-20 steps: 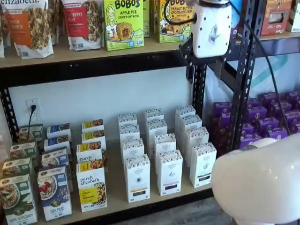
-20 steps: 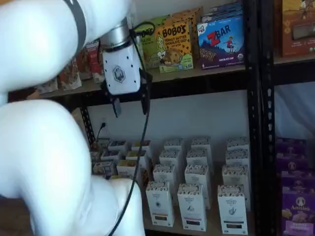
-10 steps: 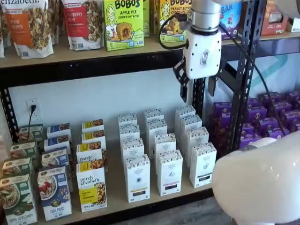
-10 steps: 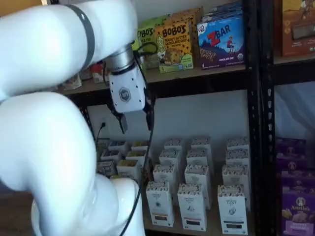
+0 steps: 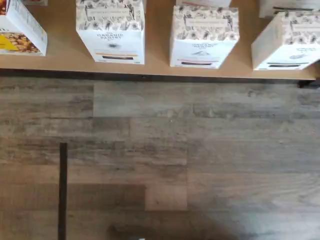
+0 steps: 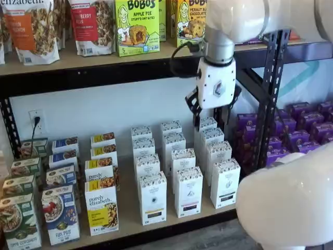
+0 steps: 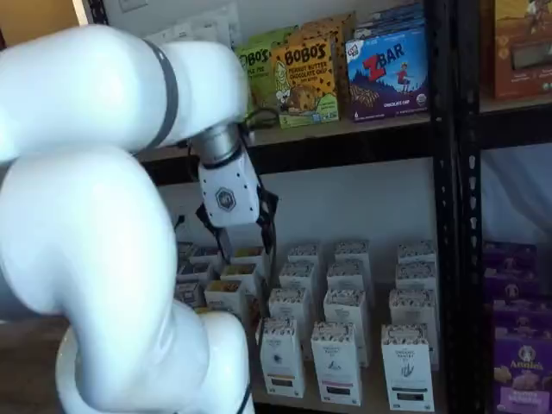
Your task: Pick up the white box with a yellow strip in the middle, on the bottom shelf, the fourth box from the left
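Note:
The white box (image 6: pixel 152 198) stands in the front row of the bottom shelf (image 6: pixel 128 214), just right of a "purely elizabeth" box (image 6: pixel 101 208). It also shows in a shelf view (image 7: pixel 282 358). In the wrist view the white box (image 5: pixel 111 30) shows its speckled top and a short yellow-tan strip on its front, at the edge of the bottom shelf (image 5: pixel 155 65). My gripper (image 6: pixel 213 115) hangs empty below the upper shelf, above and to the right of the white box. In a shelf view the gripper (image 7: pixel 239 241) shows a gap between its black fingers, so it is open.
Several alike white boxes (image 6: pixel 188 191) stand in rows right of and behind the white box. Cereal boxes (image 6: pixel 60 213) fill the left of the bottom shelf. A black upright (image 6: pixel 268 99) and purple boxes (image 6: pixel 296 138) stand to the right. Wood floor (image 5: pixel 160 160) lies in front of the shelf.
My gripper has come down from the upper shelf's level to just below it and moved left in a shelf view. The boxes have not moved.

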